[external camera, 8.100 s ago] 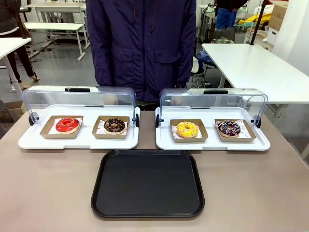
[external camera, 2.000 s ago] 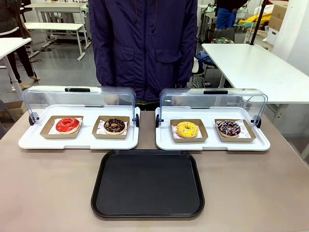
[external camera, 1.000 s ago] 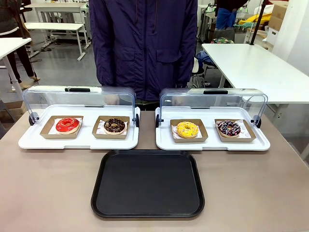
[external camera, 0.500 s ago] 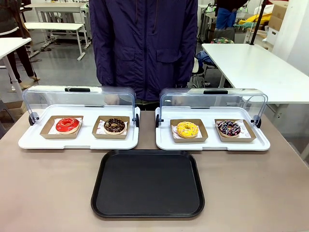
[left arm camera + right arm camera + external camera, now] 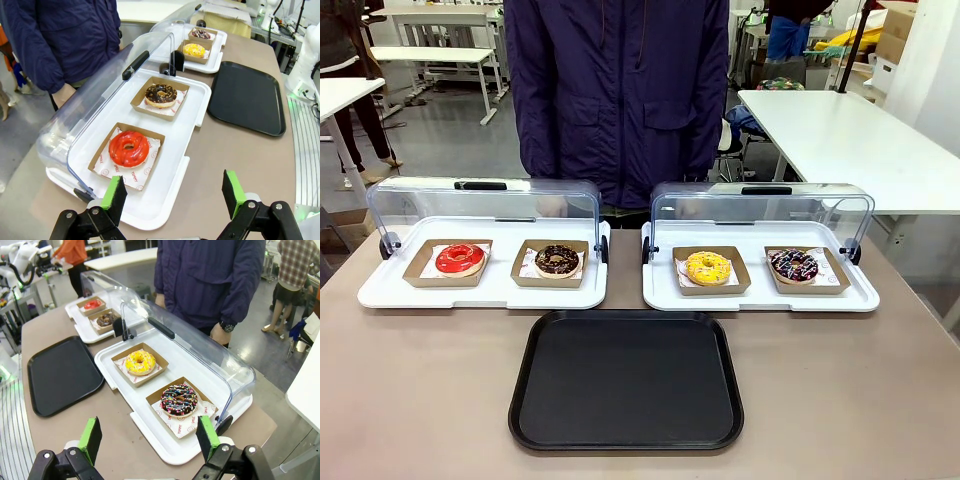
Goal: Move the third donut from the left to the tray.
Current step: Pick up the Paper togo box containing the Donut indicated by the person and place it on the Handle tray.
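Nothing on the tabletop [image 5: 420,400] has shifted in the last few seconds. Every donut lies where it lay, so I judge the task not yet begun.

My right pincer [image 5: 149,434] is spread to its full width with nothing between its green pads, hanging over the tabletop's right end. My left pincer [image 5: 174,190] is just as wide and empty over the left end.

The ring donut with bright yellow icing rests in its shallow brown cardboard holder. It is in the left half of the white plastic tray [image 5: 760,298] towards the tabletop's far right, beside a dark chocolate donut with sprinkles [image 5: 793,264]. The clear hinged lid [image 5: 760,208] is tipped up and back, so the way in looks free from my side.

The large black rectangular plastic tray [image 5: 625,385] lies bare at the middle of the near edge. A person in a dark blue jacket [image 5: 620,100] stands at the far edge. My right arm looks the nearer one for the reach.
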Robot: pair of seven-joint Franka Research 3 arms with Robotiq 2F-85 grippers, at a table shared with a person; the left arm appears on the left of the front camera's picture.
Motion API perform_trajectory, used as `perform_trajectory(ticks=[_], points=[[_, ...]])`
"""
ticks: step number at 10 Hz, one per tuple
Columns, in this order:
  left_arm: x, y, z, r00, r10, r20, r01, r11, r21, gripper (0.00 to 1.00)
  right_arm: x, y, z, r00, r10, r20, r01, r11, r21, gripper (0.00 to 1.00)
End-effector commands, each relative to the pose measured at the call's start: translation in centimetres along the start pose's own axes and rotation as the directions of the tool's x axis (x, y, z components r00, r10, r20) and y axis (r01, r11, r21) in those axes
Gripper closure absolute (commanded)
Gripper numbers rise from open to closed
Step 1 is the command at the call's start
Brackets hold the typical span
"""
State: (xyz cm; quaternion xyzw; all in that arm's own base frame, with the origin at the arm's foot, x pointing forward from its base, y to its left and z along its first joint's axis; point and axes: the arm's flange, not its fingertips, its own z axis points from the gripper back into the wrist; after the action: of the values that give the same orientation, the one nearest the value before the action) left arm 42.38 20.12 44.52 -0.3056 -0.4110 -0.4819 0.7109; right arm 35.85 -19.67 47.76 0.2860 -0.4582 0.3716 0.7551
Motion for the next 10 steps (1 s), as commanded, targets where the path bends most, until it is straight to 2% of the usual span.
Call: perform_trajectory(ticks=[1, 10], points=[[0.09, -0.22, 0.17, 1.0, -0.007, -0.005, 0.007, 1.0, -0.008, 0.0, 0.05, 0.01, -0.1, 1.0, 0.012, 0.015, -0.012, 1.0, -0.001, 0.0], [0.09, -0.22, 0.17, 1.0, -0.007, -0.005, 0.007, 1.0, -0.008, 0.0, 0.05, 0.01, -0.1, 1.0, 0.012, 0.015, -0.012, 1.0, -0.001, 0.0]])
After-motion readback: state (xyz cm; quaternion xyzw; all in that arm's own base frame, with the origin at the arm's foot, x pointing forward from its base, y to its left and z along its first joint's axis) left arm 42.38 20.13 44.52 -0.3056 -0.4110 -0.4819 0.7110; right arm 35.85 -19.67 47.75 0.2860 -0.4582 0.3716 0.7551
